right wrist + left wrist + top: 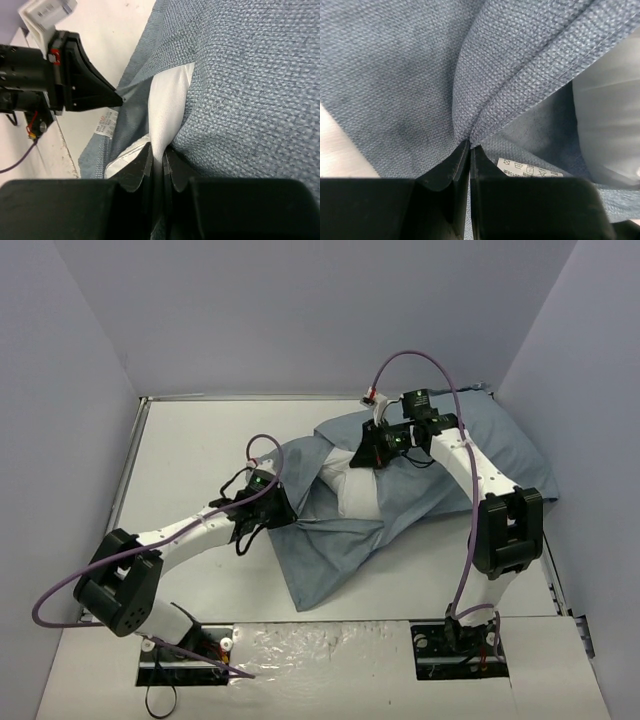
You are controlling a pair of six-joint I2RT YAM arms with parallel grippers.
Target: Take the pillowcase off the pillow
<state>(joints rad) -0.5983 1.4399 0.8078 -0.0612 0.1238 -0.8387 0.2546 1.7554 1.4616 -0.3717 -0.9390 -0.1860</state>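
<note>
The pillowcase (330,550) is grey-blue fabric lying across the middle and right of the table, plain side up. The white pillow (355,490) shows at its open mouth, most of it hidden inside. My left gripper (285,512) is shut on the hem of the pillowcase (520,65) at the mouth's left side; a white care label (530,170) shows beside my fingers. My right gripper (372,455) is shut on a fold of the pillow (167,110) at the mouth, with the pillowcase (250,85) on its right.
The table top (200,450) is white with raised edges, and grey walls stand on three sides. The right part of the pillowcase reaches the table's right edge (545,490). The left arm's gripper (80,75) shows in the right wrist view.
</note>
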